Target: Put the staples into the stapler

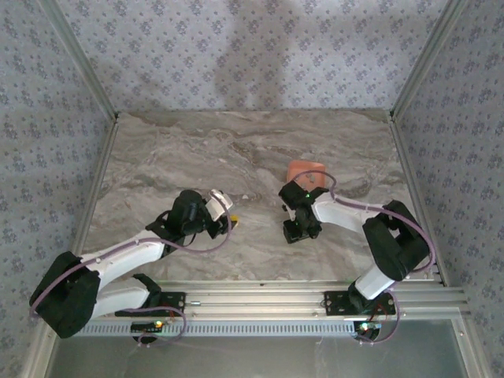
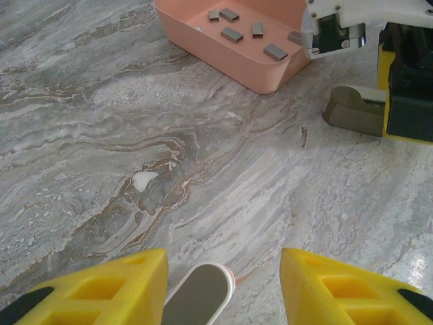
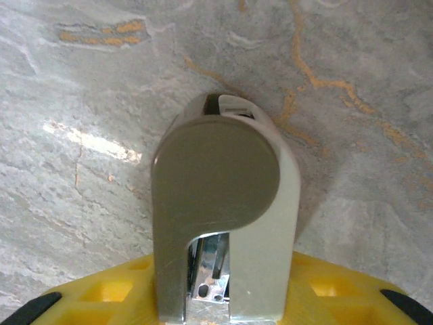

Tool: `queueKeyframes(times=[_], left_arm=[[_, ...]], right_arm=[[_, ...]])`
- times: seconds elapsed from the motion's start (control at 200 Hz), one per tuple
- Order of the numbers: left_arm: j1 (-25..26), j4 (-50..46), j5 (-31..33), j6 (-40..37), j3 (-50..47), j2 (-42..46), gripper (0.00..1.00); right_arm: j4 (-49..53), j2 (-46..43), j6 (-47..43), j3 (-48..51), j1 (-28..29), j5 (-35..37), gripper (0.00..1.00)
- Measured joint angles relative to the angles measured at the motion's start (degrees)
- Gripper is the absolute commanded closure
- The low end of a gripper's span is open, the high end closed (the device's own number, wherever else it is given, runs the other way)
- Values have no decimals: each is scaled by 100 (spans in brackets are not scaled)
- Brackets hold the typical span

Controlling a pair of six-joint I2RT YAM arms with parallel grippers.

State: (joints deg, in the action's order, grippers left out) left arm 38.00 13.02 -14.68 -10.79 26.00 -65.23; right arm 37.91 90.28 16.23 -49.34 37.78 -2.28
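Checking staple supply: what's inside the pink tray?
Tray holds at least five loose grey staples. The right arm covers its right corner, and the picture's edge cuts off its back.

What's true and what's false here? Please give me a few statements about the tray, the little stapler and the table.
1. The salmon-pink plastic tray holds small grey metal staple strips. True.
2. The small grey-topped stapler lies inside that tray. False: it sits between the right arm's yellow fingers, outside the tray.
3. The staple strips are stacked in one neat pile. False: they lie scattered apart on the tray's floor.
4. The table has a grey, veined marble pattern. True.
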Motion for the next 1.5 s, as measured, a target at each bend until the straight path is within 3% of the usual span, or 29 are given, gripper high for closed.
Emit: queueKeyframes(times=[0.33,0.72,1.104,1.499], left_arm=[[0,9,238,754,7,122,48],[0,-848,479,2197,623,142,43],[0,-1263,-273,3285,1073,-90,40],[0,-876,-1003,4297,1123,-138,38]], right_arm=[[-636,-584,-127,328,85,-7,67],[-1781,-1513,-1034,664,289,-92,71],[-3086,-2085,-2758,1228,367,-763,75],[-3783,-2087,-4197,1381,507,-1121,79]])
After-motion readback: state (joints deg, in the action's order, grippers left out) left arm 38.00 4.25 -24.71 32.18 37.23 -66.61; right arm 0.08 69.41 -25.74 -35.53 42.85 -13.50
